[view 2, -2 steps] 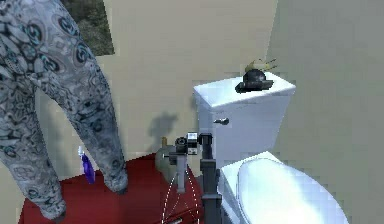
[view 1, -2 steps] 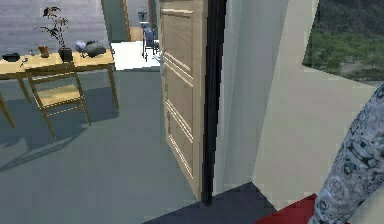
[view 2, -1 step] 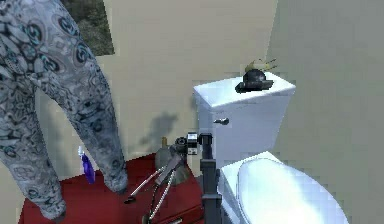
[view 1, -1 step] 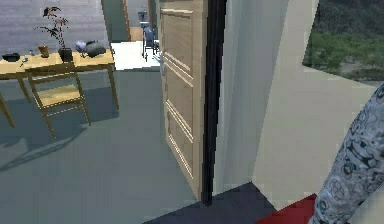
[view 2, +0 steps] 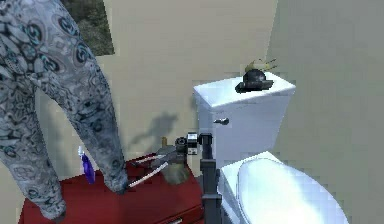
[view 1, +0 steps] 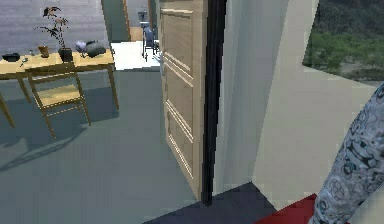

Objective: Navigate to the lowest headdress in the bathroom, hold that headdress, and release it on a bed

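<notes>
- Toilet tank (view 2: 245, 120): a dark headdress (view 2: 256, 82) lies on its lid, toward the lid's right end (something tan shows just behind it).
- Red low cabinet (view 2: 140, 208), left of the toilet tank and lower: a blue bottle (view 2: 88, 165) stands on its top.
- Wooden table (view 1: 62, 63), in the forward view: a potted plant (view 1: 60, 40), a dark bowl (view 1: 10, 57) and a dark round thing (view 1: 93, 47) stand on it.

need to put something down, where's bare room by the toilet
Free: tank lid left of the dark hat; the closed toilet lid. Crowded: red cabinet top, around the spray bottle, patterned cloth and gripper.
</notes>
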Available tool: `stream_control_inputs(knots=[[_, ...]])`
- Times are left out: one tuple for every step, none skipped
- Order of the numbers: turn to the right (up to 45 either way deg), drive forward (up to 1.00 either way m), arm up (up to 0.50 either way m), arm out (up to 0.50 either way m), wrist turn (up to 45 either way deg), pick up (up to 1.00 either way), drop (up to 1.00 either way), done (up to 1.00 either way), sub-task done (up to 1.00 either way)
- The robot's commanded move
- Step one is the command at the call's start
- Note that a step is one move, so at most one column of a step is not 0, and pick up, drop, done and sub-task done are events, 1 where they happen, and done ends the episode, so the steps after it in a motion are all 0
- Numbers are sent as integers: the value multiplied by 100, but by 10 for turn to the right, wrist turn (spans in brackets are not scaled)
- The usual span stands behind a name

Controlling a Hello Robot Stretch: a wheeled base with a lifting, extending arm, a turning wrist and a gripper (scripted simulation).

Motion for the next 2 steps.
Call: stream_control_inputs(knots=[[0, 0, 0, 0, 450, 0, 0, 0, 0], [0, 0, 0, 0, 300, 0, 0, 0, 0]])
